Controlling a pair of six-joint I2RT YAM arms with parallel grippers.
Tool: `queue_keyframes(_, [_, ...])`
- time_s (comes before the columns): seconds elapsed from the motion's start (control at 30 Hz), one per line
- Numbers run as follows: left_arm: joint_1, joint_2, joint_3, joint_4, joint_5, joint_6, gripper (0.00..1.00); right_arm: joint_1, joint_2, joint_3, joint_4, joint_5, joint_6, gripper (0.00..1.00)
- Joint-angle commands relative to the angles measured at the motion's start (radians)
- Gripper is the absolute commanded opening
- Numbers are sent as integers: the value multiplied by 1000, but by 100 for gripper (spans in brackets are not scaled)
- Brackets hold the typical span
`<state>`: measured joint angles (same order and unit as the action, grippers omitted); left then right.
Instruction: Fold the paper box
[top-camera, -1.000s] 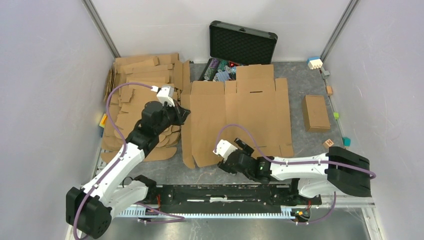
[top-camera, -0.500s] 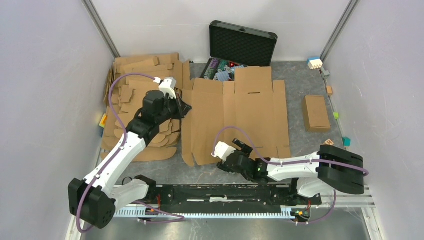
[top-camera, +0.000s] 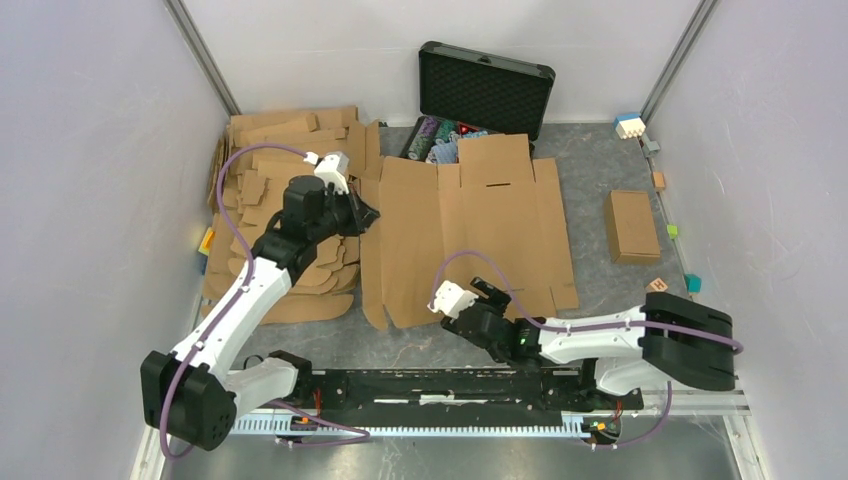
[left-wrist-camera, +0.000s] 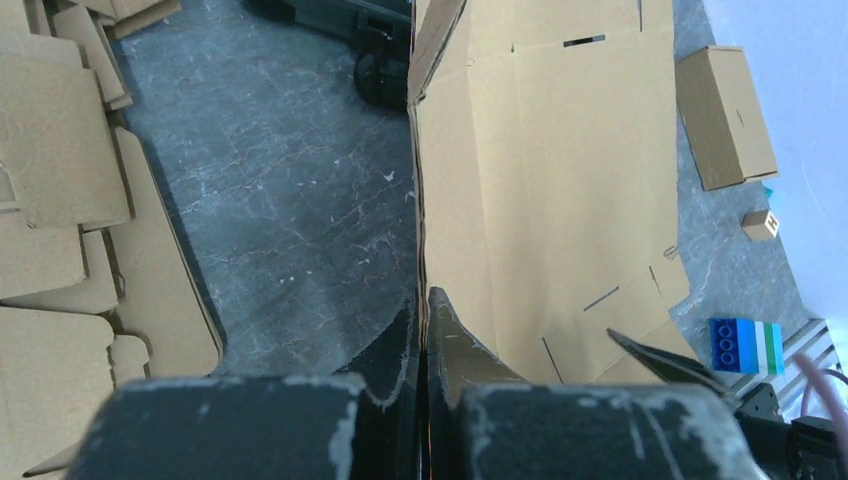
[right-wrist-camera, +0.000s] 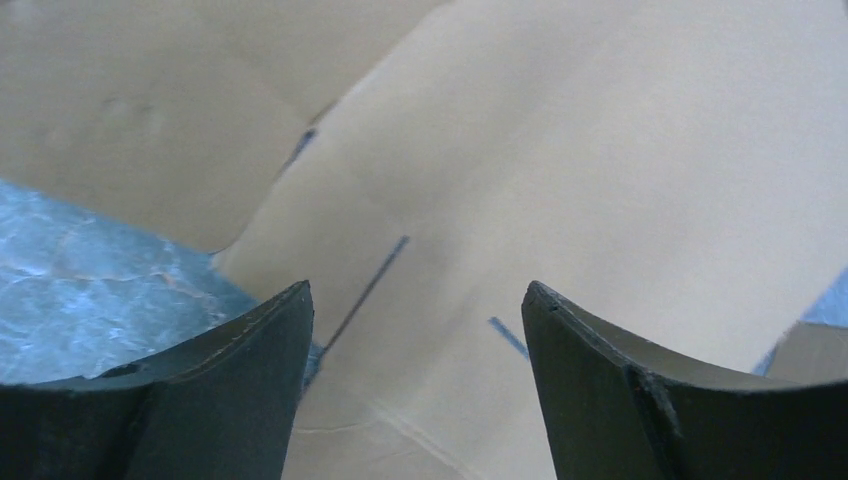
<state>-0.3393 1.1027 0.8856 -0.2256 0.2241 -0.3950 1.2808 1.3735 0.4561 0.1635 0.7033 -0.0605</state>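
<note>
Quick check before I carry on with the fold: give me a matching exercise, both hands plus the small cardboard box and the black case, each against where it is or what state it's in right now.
Things
1. left hand
2. right hand
3. small cardboard box
4. black case

Places or states
A. lid up, beyond the far edge of the paper box
B. shut on the paper box's left edge
C. lying apart, to the right of the paper box
D. open, at the paper box's near edge

Pairs: 1-B, 2-D, 3-C, 4-A

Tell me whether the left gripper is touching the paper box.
Touching. The left wrist view shows the left gripper clamped shut on an edge of the paper box.
</note>
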Motion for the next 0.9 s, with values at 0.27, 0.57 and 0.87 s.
queue_keyframes(0.27, [-1,76,-7,-22,-129,66,50,-174,-148,3,-9,-212,58,79])
queue_keyframes(0.57, [-178,-59,-62,-12,-356,156,69,-422,-286,-49,-122,-532,223,84])
queue_keyframes(0.87, [-590,-145,-174,78,-483,350,76,-583,-343,-83,-140,-604,299,79])
